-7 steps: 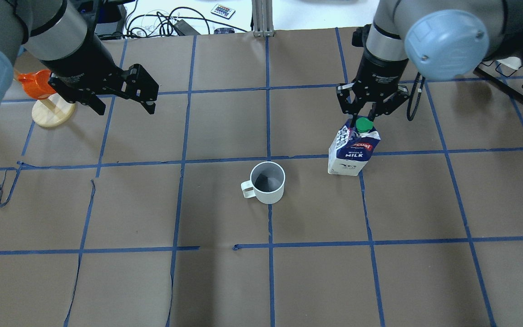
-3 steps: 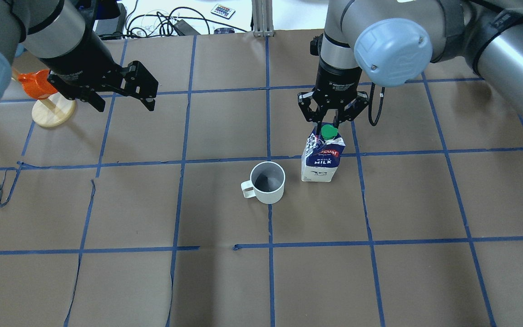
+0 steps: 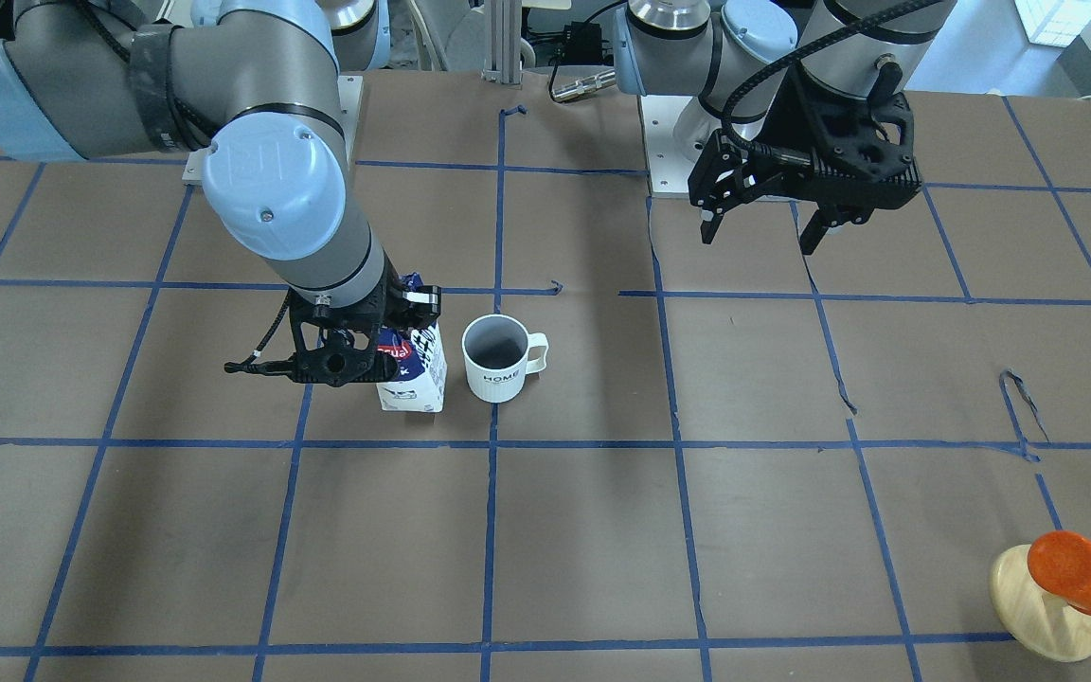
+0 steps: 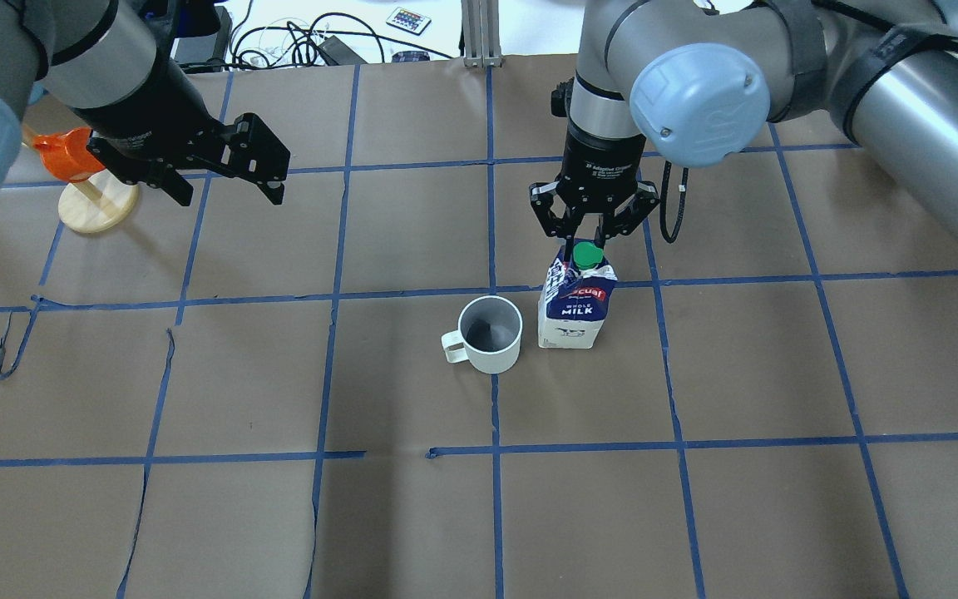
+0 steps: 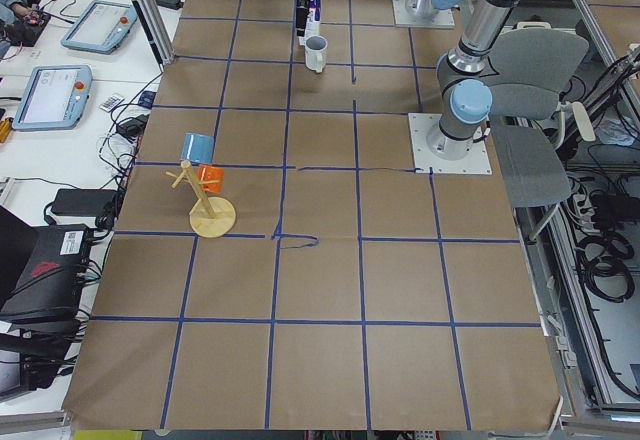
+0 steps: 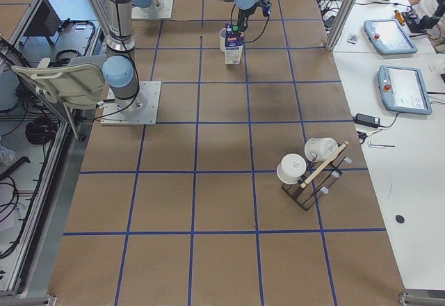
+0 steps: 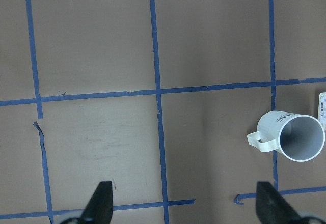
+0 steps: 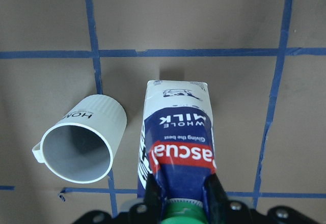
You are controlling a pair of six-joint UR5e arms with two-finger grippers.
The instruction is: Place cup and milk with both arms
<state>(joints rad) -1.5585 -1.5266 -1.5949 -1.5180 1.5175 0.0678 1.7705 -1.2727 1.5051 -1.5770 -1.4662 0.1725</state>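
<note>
The white ribbed cup (image 4: pixel 491 334) stands upright near the table's middle, handle toward the robot's left; it also shows in the front view (image 3: pixel 498 358) and both wrist views (image 7: pixel 293 136) (image 8: pixel 81 142). The blue-and-white milk carton (image 4: pixel 572 304) with a green cap stands upright just right of the cup, a small gap between them. My right gripper (image 4: pixel 587 241) is shut on the carton's gable top (image 8: pixel 178 132); whether its base touches the table I cannot tell. My left gripper (image 4: pixel 229 198) is open and empty, raised well to the cup's left and farther back.
An orange object on a wooden disc (image 4: pixel 71 154) stands at the far left, just behind my left arm. A rack with white mugs (image 6: pixel 309 167) sits toward the table's right end. Cables (image 4: pixel 304 42) lie beyond the far edge. The blue tape has come loose at the left (image 4: pixel 13 341).
My right arm has carried the milk carton to the left, from about half a square away to right beside the cup. The left arm and the cup have not moved.
</note>
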